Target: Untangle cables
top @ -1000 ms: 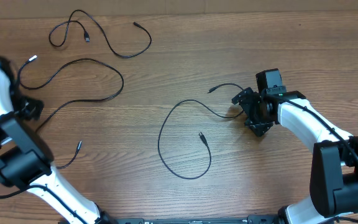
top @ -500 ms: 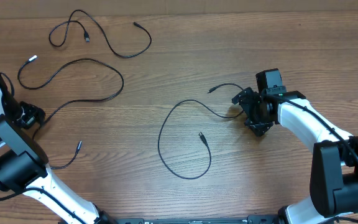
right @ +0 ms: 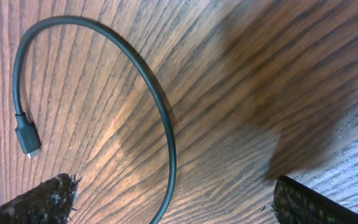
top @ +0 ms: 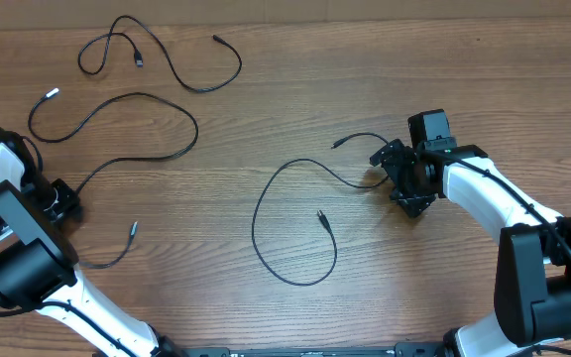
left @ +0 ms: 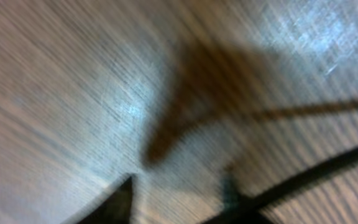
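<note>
The table (top: 385, 79) is brown wood with fine grain along its length. Past its far edge runs a paler strip (top: 523, 6). Under the right gripper (right: 176, 202) lies a broad soft shadow (right: 291, 93); under the left gripper (top: 59, 201), a pale sheen (left: 123, 112).

Overhead view evenly lit, sharp, faint shadows. Left wrist view motion-blurred, glare on the tabletop (left: 126, 112), cable (left: 316, 171) smeared. Right wrist view crisp, with soft broad shadows.
</note>
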Robot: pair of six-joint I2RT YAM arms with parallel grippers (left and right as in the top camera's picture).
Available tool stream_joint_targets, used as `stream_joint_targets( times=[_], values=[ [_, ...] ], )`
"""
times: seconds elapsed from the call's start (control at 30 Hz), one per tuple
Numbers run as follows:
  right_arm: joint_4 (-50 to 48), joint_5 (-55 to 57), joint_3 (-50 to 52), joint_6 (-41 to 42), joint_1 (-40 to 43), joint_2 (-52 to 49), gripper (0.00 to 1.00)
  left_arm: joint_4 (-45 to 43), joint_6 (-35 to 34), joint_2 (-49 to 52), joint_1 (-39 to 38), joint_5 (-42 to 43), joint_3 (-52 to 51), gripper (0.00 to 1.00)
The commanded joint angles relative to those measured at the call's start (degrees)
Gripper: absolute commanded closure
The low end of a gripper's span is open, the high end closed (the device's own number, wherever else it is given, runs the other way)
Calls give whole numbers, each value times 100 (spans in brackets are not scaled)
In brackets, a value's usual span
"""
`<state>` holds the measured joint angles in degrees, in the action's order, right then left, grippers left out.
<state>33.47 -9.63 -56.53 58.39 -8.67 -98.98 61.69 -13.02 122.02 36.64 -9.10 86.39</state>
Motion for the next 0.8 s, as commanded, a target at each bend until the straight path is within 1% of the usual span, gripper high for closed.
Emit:
stream_joint_targets(
  times=[0.0,0.1,0.27,0.4,0.5,0.57,0.67,0.77],
  values=[
    [-22,61,33,-39,-4,-4,0,-114,103,11,-42,-302,-76,85],
    [-22,61,33,-37,-4,-4,0,52,101,11,-68,-562,295,96],
    [-24,61,33,-37,-4,-7,0,415,103,11,-136,-654,1357,96],
    [-24,61,33,-37,-4,-7,0,391,157,11,-245,-649,2151,96],
    [-24,61,33,-37,-4,-4,0,122,472,11,-424,-627,2385,96],
    [-24,61,33,-37,-4,-4,0,-111,804,11,-586,-629,2385,96],
    [-24,61,33,-37,-4,-4,0,-518,1043,13,-846,-634,2260,95],
    [-24,61,33,-37,-4,-4,0,-953,1049,22,-1062,-787,2149,87]
  ],
)
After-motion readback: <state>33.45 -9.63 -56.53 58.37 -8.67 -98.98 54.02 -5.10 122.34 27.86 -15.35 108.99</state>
